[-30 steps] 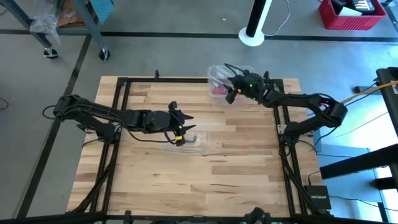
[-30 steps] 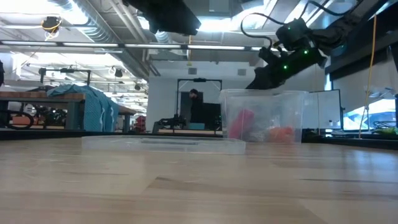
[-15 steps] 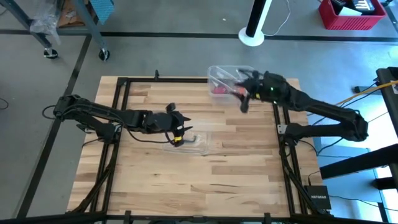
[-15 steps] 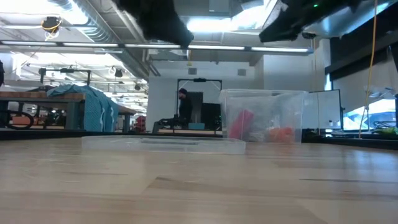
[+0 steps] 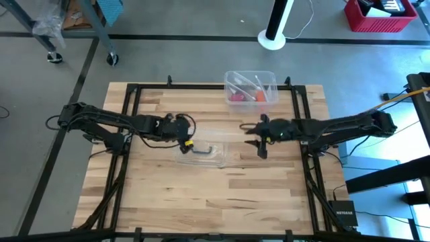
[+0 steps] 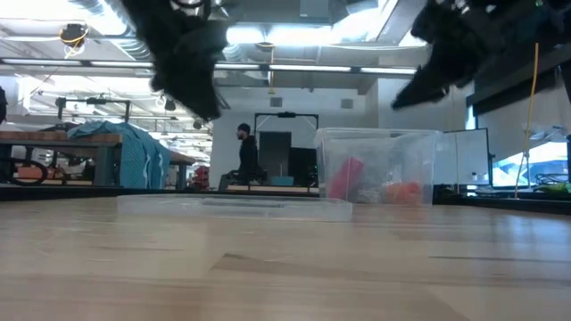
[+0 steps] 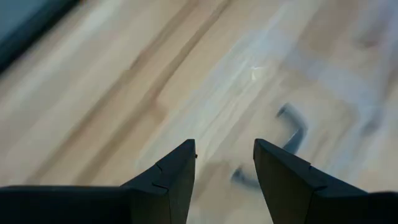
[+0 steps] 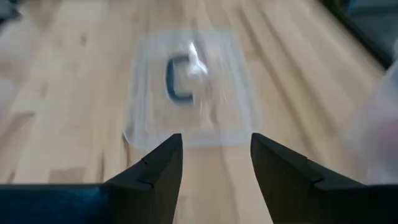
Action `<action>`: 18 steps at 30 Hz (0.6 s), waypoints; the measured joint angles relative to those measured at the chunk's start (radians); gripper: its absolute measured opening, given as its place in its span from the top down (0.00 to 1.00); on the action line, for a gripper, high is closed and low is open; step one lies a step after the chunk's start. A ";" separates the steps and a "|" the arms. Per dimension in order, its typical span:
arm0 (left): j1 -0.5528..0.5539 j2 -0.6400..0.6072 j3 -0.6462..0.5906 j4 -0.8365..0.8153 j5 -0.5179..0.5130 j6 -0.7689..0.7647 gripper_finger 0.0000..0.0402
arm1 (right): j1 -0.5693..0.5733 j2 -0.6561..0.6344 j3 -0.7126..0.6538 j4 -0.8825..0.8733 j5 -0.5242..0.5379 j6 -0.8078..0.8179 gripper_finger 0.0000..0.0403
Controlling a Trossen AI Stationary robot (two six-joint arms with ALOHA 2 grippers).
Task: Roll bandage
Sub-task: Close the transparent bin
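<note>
The bandage [image 5: 236,96] is a pink-red piece lying inside the clear plastic box [image 5: 251,75] at the table's far edge; it also shows through the box wall in the low view [image 6: 348,178]. My left gripper [image 5: 189,139] is open and empty above the table, just left of the box's clear lid [image 5: 201,153]. In the left wrist view [image 7: 224,149] its fingers point at the lid's black handle [image 7: 292,127]. My right gripper [image 5: 250,134] is open and empty over the table's middle, right of the lid. In the right wrist view [image 8: 216,142] it faces the lid [image 8: 186,87].
The clear lid lies flat on the table between the two grippers. An orange item [image 6: 403,192] lies in the box beside the bandage. A person [image 6: 243,156] walks in the room beyond the table. Bare wood stretches toward the near edge.
My right gripper has left the clear box at the far edge and swung toward the near side to the table's middle, turning to face the lid. My left gripper has come down and shifted a little toward the table's left side. The lid has stayed in place.
</note>
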 joint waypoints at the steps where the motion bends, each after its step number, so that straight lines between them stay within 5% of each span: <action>1: 0.000 0.000 0.000 -0.047 0.000 -0.054 0.61 | 0.015 0.015 -0.010 -0.001 0.020 0.026 0.53; 7: 0.015 0.000 0.000 -0.206 -0.003 -0.248 0.61 | 0.035 0.124 -0.032 0.040 0.042 0.223 0.53; 12: 0.027 0.000 -0.046 -0.189 -0.003 -0.288 0.61 | 0.035 0.202 -0.032 0.050 0.104 0.323 0.52; 18: 0.040 -0.003 -0.207 -0.061 0.060 -0.363 0.61 | 0.034 0.256 -0.069 0.101 0.040 0.384 0.49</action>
